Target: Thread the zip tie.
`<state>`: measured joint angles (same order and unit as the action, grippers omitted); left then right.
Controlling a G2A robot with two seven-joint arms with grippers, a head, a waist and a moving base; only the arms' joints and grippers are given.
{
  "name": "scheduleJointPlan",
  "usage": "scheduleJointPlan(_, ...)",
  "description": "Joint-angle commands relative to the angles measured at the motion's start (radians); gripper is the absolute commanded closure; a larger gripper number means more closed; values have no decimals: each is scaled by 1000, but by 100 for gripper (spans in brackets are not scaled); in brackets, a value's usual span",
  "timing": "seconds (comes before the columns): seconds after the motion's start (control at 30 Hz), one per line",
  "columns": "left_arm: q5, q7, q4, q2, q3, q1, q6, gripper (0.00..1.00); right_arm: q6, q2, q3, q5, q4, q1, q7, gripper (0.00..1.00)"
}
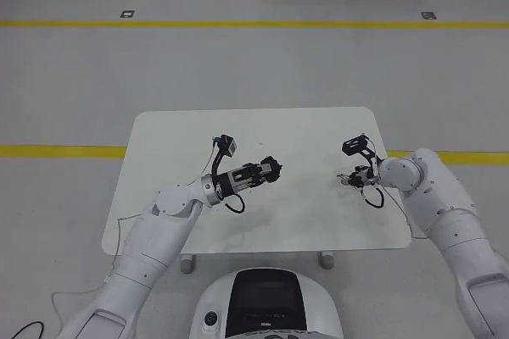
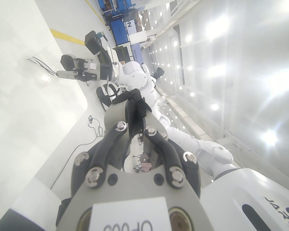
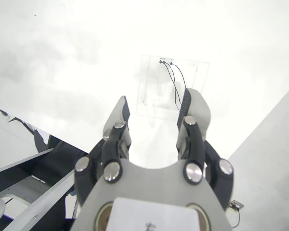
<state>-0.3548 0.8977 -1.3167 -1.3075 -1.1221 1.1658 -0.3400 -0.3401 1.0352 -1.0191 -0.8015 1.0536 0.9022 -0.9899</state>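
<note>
The zip ties (image 3: pixel 174 82) lie in a clear tray (image 3: pixel 203 73) on the table (image 1: pixel 237 136), at the open right hand's (image 3: pixel 156 102) fingertips, while the left hand (image 2: pixel 134 98) is closed over mid-table.

Three zip ties (image 3: pixel 174 86), one clear tray (image 3: pixel 202 73), one table (image 1: pixel 237 127)

table (image 1: pixel 305 222) white | left claw (image 1: pixel 278 166) mid-table | right claw (image 1: pixel 346 178) near right edge | well apart

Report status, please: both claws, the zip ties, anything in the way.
Left claw shut, over mid-table. Right claw open, at the zip ties. These lie loose on a clear tray, not yet threaded. Nothing in the way.
</note>
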Motion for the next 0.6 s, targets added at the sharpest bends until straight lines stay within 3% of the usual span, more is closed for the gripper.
scheduleJointPlan(0.0,0,0,0,0,0,0,0,100,0,4,12,0,-17,-11,7,100)
scheduleJointPlan(0.27,0,0,0,0,0,0,0,100,20,34,77,2,-94,-58,7,100)
scheduleJointPlan(0.57,0,0,0,0,0,0,0,100,0,76,151,29,-180,-111,3,100)
